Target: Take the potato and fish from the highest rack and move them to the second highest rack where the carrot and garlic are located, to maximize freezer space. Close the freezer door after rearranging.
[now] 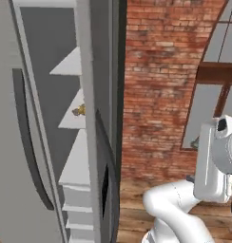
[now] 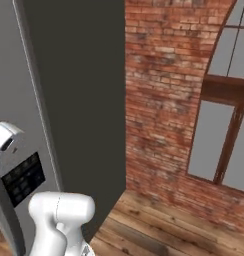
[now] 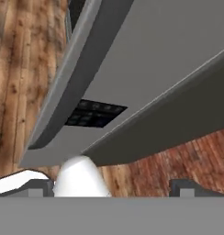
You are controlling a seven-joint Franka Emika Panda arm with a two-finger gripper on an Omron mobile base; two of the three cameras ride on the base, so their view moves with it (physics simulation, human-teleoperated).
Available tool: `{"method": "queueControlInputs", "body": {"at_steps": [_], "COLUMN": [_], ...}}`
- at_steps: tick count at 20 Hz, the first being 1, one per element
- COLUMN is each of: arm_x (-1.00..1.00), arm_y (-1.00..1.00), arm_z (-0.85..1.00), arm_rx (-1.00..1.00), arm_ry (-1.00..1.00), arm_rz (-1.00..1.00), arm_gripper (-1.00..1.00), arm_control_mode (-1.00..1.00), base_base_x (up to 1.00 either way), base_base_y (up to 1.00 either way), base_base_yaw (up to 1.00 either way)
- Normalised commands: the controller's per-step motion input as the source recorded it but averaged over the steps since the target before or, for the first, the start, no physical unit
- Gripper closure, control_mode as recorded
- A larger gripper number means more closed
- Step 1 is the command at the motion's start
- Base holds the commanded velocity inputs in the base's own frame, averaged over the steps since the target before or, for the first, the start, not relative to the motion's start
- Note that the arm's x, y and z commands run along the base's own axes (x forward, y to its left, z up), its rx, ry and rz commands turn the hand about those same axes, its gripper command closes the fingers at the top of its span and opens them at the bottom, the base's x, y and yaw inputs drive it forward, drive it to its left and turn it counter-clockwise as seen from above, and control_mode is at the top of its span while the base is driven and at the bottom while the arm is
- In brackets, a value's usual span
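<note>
Our hand [image 3: 114,186] hangs wide open and empty beside the freezer door [image 1: 23,156], which stands ajar. The potato [image 1: 80,110] sits on the second highest rack [image 1: 74,118]. Pushing off-centre, we risk slipping past the door's edge and leaving it unlatched.

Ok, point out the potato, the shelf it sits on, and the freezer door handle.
potato [image 1: 79,111]: left base view, its visible brown edge.
shelf [image 1: 70,121]: left base view, bare front part.
freezer door handle [image 1: 27,142]: left base view, middle of the dark curved bar.
</note>
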Motion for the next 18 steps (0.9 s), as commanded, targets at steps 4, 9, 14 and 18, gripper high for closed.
{"method": "queueControlInputs", "body": {"at_steps": [4, 9, 14, 18], "arm_x": [0.00, 0.00, 0.02, -0.11], "arm_y": [0.00, 0.00, 0.10, 0.33], "arm_z": [0.00, 0.00, 0.00, 0.00], "arm_rx": [0.00, 0.00, 0.00, 0.00], "arm_ry": [0.00, 0.00, 0.00, -0.07], "arm_rz": [0.00, 0.00, 0.08, 0.14], "arm_gripper": [-1.00, -1.00, -1.00, -1.00], "arm_control_mode": [1.00, 1.00, -1.00, -1.00], "base_base_x": [0.35, 0.46, 0.15, 0.00], "base_base_y": [0.36, 0.04, 0.14, 0.00], "base_base_yaw": [0.39, 0.31, 0.14, 0.00]}}
